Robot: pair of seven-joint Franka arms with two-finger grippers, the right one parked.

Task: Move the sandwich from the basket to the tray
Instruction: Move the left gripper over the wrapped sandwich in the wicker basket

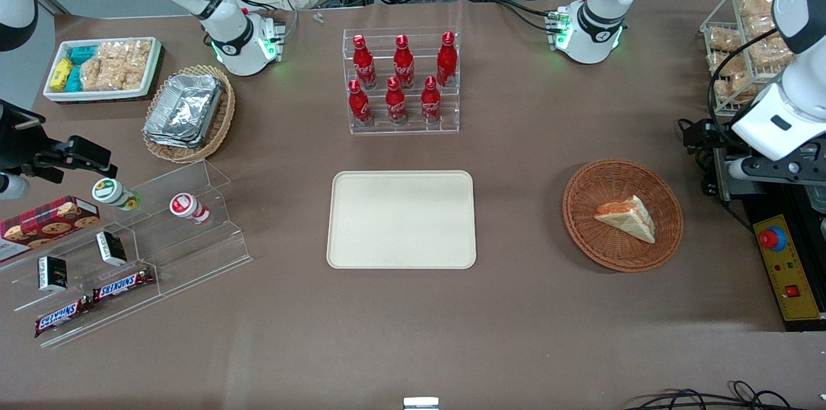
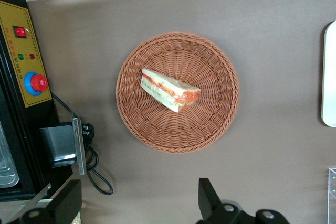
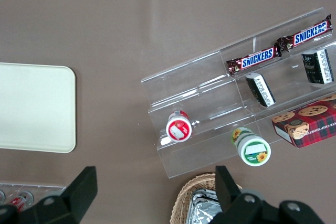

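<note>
I see the sandwich (image 2: 169, 89), a pale bread wedge showing orange-red and green filling, lying in the reddish-brown wicker basket (image 2: 212, 124), well below my pincer (image 2: 137, 205). The pincer hangs high above the basket with its fingers (image 2: 207, 199) spread wide, holding nothing. The cream tray (image 1: 401, 219) sits on the brown worktop (image 1: 516, 203) beside the basket.

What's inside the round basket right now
Only the sandwich lies in the basket, on its side. The weave under it is covered. The gripper, open, hangs above the table beside the basket, touching nothing.
</note>
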